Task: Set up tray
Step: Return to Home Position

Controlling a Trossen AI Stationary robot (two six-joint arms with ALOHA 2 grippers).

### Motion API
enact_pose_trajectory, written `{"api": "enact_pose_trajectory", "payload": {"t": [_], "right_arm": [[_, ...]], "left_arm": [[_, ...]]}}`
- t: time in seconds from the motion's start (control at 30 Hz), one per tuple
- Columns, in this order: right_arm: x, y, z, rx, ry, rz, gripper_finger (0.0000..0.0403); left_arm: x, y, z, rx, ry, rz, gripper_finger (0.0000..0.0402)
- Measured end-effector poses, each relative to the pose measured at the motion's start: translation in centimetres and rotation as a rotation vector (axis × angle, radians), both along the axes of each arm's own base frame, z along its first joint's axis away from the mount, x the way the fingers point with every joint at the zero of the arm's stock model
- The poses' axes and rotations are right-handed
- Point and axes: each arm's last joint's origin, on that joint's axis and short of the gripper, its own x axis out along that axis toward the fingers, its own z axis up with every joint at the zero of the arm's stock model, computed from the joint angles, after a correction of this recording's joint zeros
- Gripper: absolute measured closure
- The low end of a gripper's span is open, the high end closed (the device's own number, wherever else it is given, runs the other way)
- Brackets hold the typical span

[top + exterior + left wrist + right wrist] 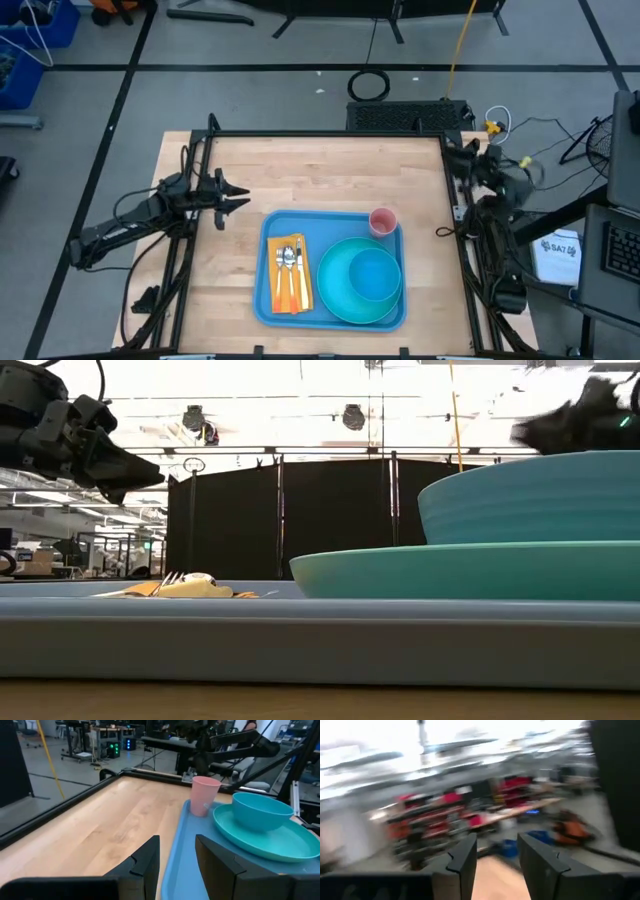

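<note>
While the left gripper (244, 200) hovers spread beside the tray (335, 224), the right gripper (495, 840) moves quickly spread at the table (320, 170) edge.

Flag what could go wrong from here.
1. The left gripper, open, hangs close to the far left corner of the tray; a low swing could shove it and shift the loose cutlery.
2. The pink cup stands by the rim on the side of the right arm; a bump may tip it.
</note>
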Motion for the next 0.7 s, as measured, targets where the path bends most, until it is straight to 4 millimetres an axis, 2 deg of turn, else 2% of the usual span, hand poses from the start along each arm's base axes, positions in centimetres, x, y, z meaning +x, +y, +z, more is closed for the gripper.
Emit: {"api": "enact_pose_trajectory", "payload": {"t": [0.13, 0.23, 0.4, 0.47, 0.6, 0.7], "right_arm": [[0.2, -2.5, -3.1, 0.100, 0.050, -0.252, 0.0273], [1.1, -2.5, -2.9, 0.012, 0.069, -0.289, 0.0273], [2.6, -2.4, -3.4, 0.010, 0.090, -0.394, 0.0273], [3.6, -2.2, -3.5, -0.017, 0.106, -0.369, 0.0273], [5.9, -1.2, -3.6, -0.101, 0.154, -0.178, 0.0273], [7.4, -0.6, -4.2, -0.086, 0.196, -0.106, 0.0273]], "left_arm": [[0.0, 0.0, 0.0, -0.002, -0.001, 0.004, 0.0273], [0.0, 0.0, 0.0, -0.018, -0.003, 0.005, 0.0273], [0.0, 0.0, 0.0, -0.019, -0.005, 0.005, 0.0273], [0.0, 0.0, 0.0, -0.019, -0.005, 0.006, 0.0273], [0.0, 0.0, 0.0, -0.020, -0.005, 0.006, 0.0273], [0.0, 0.0, 0.0, -0.022, -0.004, 0.006, 0.0273]]}}
